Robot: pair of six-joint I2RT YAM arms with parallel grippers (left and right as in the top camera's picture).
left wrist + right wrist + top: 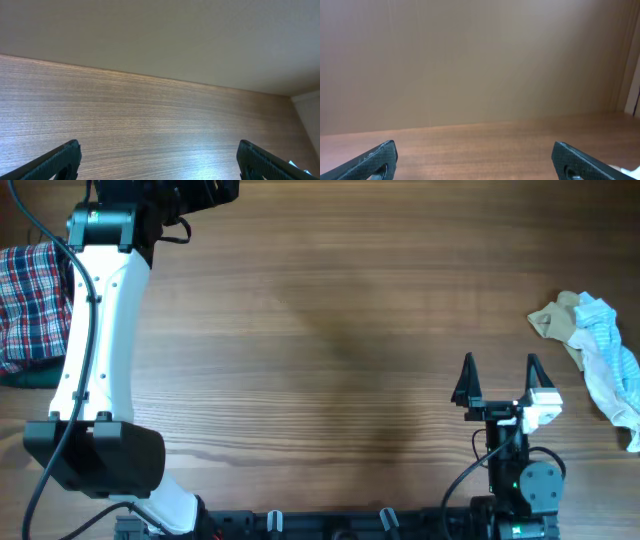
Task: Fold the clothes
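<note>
The red, navy and white plaid garment (30, 300) lies bunched at the table's left edge, partly hidden behind my left arm (100, 330). My left gripper (159, 150) is open and empty over bare wood near the table's far edge; in the overhead view its fingers are cut off by the top of the frame. My right gripper (500, 372) is open and empty at the front right, and its wrist view (475, 150) shows only bare table between the fingers. Neither gripper touches any fabric.
A small pile of other clothes (600, 355), beige, light blue striped and white, lies at the right edge. The wooden table (330, 330) spans the view. The arm bases stand along the front edge.
</note>
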